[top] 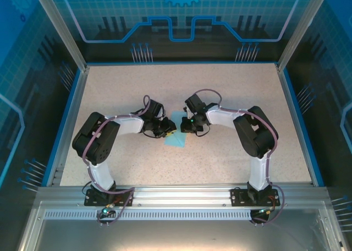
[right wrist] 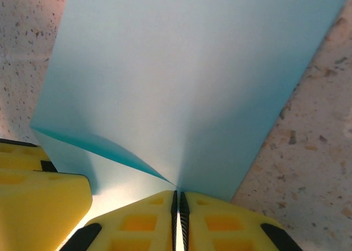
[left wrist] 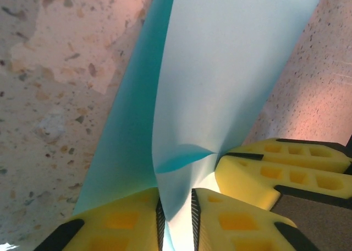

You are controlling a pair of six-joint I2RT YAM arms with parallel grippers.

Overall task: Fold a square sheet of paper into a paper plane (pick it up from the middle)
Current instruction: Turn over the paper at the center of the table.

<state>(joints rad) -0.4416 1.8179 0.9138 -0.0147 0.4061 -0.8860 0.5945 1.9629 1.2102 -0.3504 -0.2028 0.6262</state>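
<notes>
Thin, smooth, pale cyan-blue sheet of paper (top: 177, 131) is bowing upward near the centre of the speckled beige tabletop (top: 231, 97). Yellow-fingered left gripper (left wrist: 176, 218) and right gripper (right wrist: 177, 212) are both pinching it, side by side.

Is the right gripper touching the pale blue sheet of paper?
Touching. The right wrist view shows the right gripper closed on the pale blue paper sheet.
</notes>
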